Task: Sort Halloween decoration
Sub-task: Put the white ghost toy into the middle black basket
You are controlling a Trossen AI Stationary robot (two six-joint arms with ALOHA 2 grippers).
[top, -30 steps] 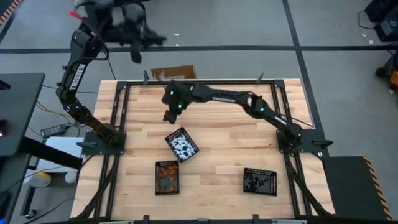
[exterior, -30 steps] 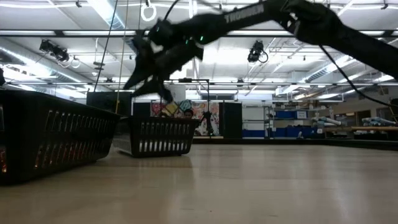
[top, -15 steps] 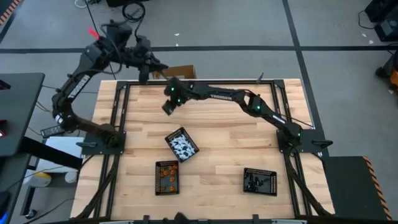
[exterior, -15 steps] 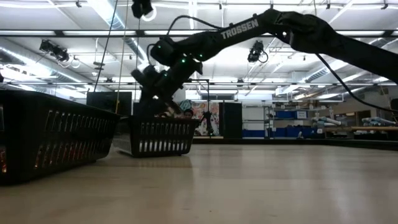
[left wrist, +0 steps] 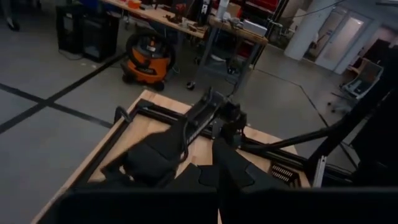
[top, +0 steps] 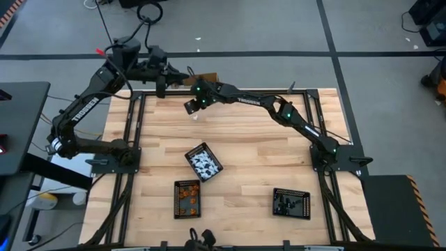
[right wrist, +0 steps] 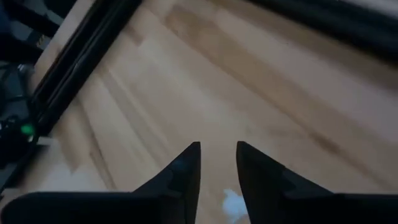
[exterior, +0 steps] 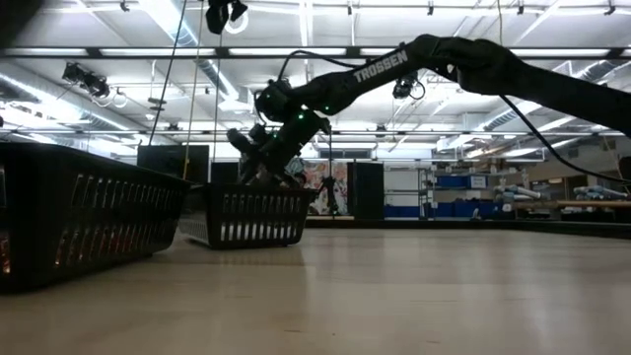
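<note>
A tiny white Halloween decoration piece (top: 196, 116) lies on the wooden table near its far edge. My right gripper (top: 189, 106) hangs open just above and beyond it. In the right wrist view the white piece (right wrist: 232, 203) shows in the gap farther back between the fingers, and I cannot tell any touch. Three black trays stand near the front: one with white and black pieces (top: 203, 162), one with orange pieces (top: 187, 198), one with black pieces (top: 291, 203). My left gripper (top: 162, 85) is shut and hovers over the table's far left corner, holding nothing I can see.
Black frame rails (top: 132, 125) run along the table's edges. A cardboard box (top: 203, 78) sits just beyond the far edge, between the two arms. In the low view two trays (exterior: 246, 215) (exterior: 79, 225) stand at the left, with bare wood to their right.
My right gripper has gone toward the table's far edge and down, rolling as it went, and now hangs over the white piece. My left arm has sunk from high up toward the table's far left corner.
</note>
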